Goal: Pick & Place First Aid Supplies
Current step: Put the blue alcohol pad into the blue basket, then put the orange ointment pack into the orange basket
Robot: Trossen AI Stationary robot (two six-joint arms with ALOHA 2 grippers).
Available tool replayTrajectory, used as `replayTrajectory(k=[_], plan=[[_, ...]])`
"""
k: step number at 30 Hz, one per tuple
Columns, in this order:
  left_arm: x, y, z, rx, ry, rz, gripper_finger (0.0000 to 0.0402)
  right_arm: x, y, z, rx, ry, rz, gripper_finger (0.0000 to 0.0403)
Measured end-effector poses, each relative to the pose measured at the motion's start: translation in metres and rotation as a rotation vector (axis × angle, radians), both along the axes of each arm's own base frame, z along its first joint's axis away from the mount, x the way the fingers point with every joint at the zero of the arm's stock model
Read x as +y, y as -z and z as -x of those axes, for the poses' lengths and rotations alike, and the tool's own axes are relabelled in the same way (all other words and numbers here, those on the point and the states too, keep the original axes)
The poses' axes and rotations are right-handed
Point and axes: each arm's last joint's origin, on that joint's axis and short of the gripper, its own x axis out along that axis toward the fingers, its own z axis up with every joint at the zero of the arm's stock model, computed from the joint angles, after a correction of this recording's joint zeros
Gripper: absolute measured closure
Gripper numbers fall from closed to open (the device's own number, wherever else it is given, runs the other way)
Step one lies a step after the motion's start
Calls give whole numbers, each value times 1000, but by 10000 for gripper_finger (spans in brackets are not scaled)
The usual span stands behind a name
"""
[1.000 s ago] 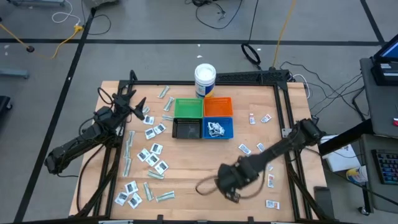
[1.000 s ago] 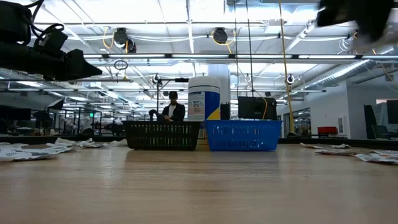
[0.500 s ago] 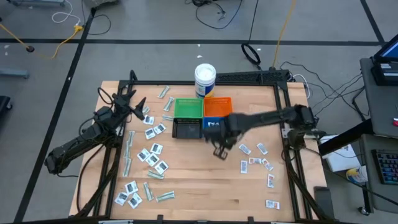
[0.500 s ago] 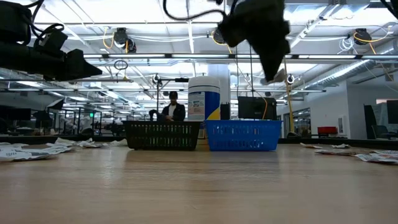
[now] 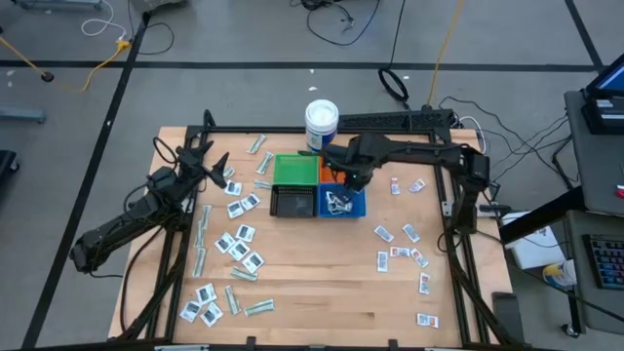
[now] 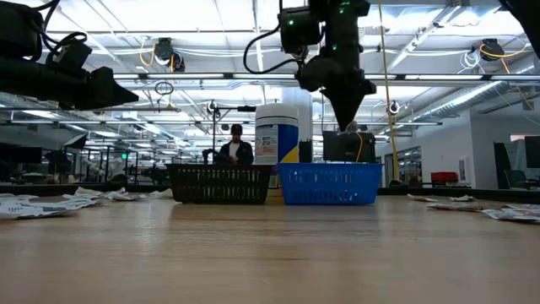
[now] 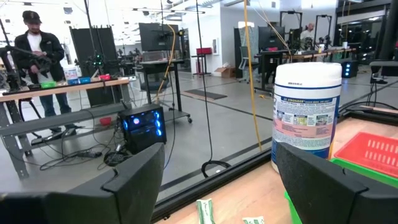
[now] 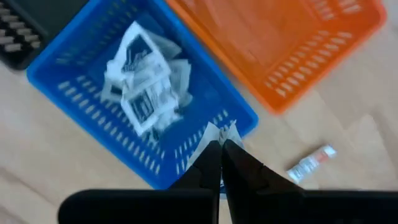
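Delivery step in hand. Right claw [image 8: 222, 144] pinched shut on white packet [image 8: 219, 132], hanging above blue bin [image 5: 343, 203] just at its edge toward orange bin [image 5: 342, 167]. Blue bin already holds pile of white packets [image 8: 142, 81].

Left claw [image 5: 216, 168] parked over far-left part of surface [image 5: 312, 292], fingers spread, nothing in them.

More packets scattered on surface, left and right of bins.

Next move, my guess: shift right claw over bin middle, then release so packet falls inside, not on rim.
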Motion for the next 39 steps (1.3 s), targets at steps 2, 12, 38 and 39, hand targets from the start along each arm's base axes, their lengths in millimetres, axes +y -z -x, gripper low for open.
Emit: replayTrajectory(k=[2,12,38,39], plan=[[0,0,0,0,0,0,94,-1,8,-7,-11,7,2,402],[0,0,0,0,0,0,94,14,48,-38,-31,-15,13,402],[0,0,0,0,0,0,94,14,34,-32,-74,403,113,204],[0,0,0,0,0,0,94,14,33,-31,-81,426,111,201]])
